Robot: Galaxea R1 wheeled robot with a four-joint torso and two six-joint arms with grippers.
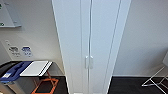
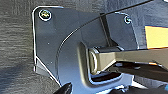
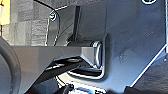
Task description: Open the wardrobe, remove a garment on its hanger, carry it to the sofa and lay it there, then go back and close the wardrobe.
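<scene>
directly ahead in the head view, the wardrobe [image 1: 91,42] is seen as a tall white cabinet whose top and foot are cut off by the frame; its two doors are shut, meeting along a thin central seam, and the pair of small white handles [image 1: 89,62] is placed side by side at that seam, low in the picture. whatever is kept inside is hidden behind the closed doors. both grippers are wide open and holding nothing, most of each wrist view being taken up by the robot's own dark plate and jointed bar, with only blurred dark carpet [image 2: 15,45] and a yellow-orange patch [image 2: 156,37] seen past them, the patch too blurred to be identified. the wardrobe is set against a plain pale wall [image 1: 145,37], on a dark floor [image 1: 127,86]. to its left, a low table [image 1: 37,68] with a white top and orange legs is seen, with a blue object [image 1: 13,71] beside it that is hard to make out, and small notices [image 1: 21,51] are fixed to the wall above, their print unreadable. at the right edge, a thin white wire frame [image 1: 156,80] is partly cut off.
</scene>
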